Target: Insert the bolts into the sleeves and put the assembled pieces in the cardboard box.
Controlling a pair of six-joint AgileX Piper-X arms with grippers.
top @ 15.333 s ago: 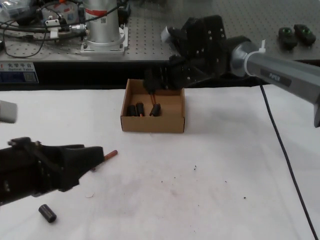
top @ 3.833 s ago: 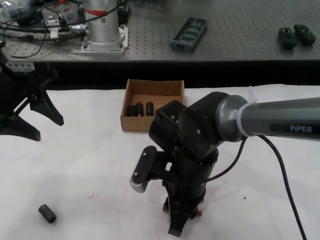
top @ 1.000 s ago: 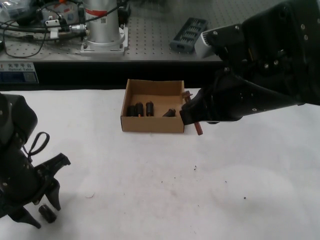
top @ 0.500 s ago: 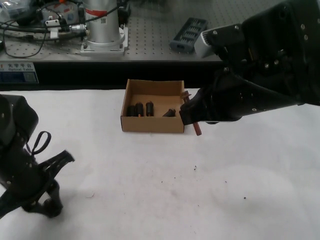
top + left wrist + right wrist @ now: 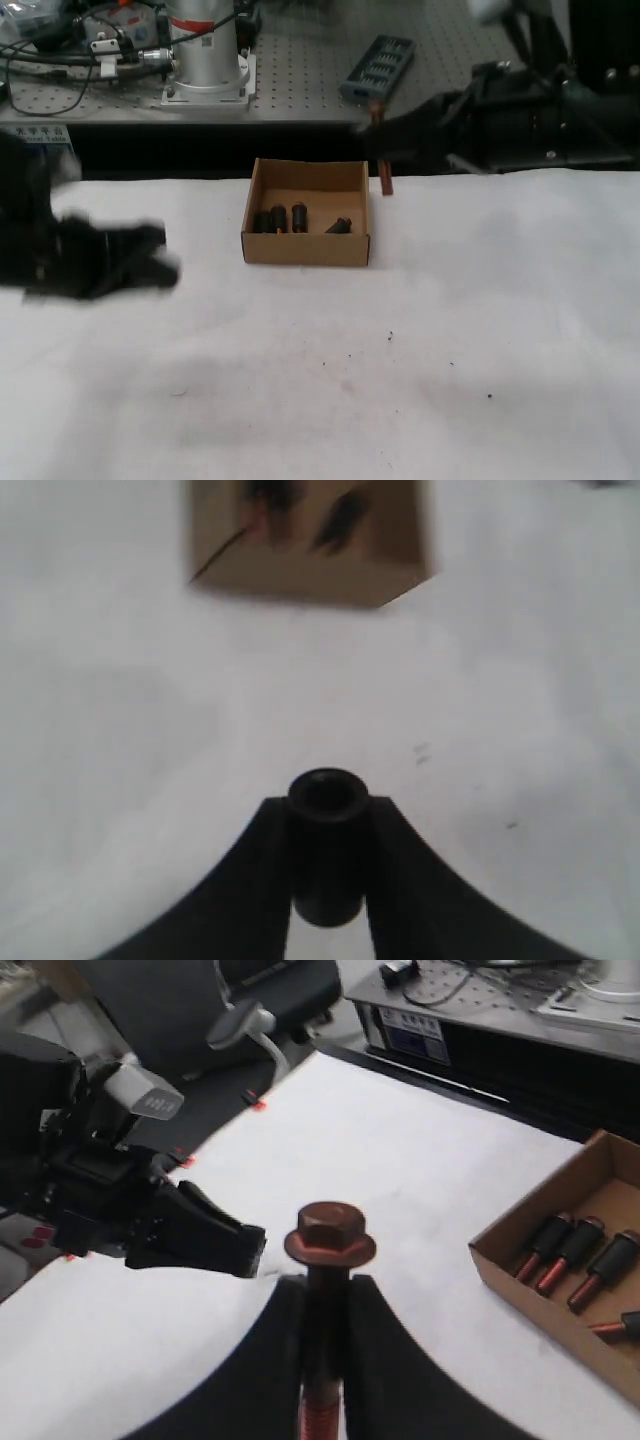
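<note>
A black sleeve (image 5: 325, 870) is clamped between the two fingers of the left gripper (image 5: 327, 815), which are closed against its sides. The open end of the sleeve is turned toward the cardboard box (image 5: 310, 575). In the high view the left arm (image 5: 95, 262) is seen to the left of the box, well apart from it, over the white cloth (image 5: 420, 360) on which the box stands.

A copper-coloured bolt (image 5: 328, 1242) is gripped by the right gripper (image 5: 325, 1285). Its shank is pinched between the closed fingers, and its flanged hexagonal head stands clear of the fingertips. In the high view the bolt (image 5: 382, 160) is seen near the far right corner of the box, outside its walls and held off the cloth.

Four assembled pieces (image 5: 280, 218) lie on the floor of the box, each a black sleeve with a copper end showing. Three are laid side by side toward the left wall of the box. The fourth is set apart from them, nearer the right wall and at an angle to the others.

Behind the box a perforated metal bench (image 5: 300, 80) is seen. On it stand a metal column (image 5: 205, 50), behind and to the left of the box, and a dark ribbed block (image 5: 380, 62), behind its right part.
</note>
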